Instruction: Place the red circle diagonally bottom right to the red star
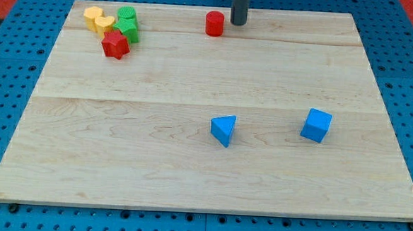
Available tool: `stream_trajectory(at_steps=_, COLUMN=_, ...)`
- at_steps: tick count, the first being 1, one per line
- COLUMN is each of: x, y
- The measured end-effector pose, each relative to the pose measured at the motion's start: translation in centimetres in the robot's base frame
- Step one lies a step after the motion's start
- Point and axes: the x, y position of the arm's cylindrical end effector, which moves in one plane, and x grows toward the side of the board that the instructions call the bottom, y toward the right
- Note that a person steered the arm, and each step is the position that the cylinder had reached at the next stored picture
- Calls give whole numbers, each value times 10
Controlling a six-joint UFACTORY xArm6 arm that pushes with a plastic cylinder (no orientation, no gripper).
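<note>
The red circle sits near the worktop's top edge, well right of the red star, so the placement is undone, with my tip, seemingly just beside its right, having no hand.

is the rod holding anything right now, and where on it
Nothing is held. My tip stands just right of the red circle, apparently with a small gap.

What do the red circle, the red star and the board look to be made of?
Red circle and red star: evenly coloured, matte, probably painted wood or plastic; I cannot tell which. Board: pale wood, with visible grain and plank seams. My tip sits just right of the circle.
</note>
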Motion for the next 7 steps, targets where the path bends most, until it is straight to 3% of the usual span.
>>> stream_trajectory(at_steps=1, x=3, y=-10)
stream_trajectory(at_steps=2, x=53, y=-43)
stream_trajectory(at_steps=4, x=37, y=-56)
stream_trajectory(at_steps=6, x=48, y=-140)
stream_trajectory(at_steps=7, x=92, y=-151)
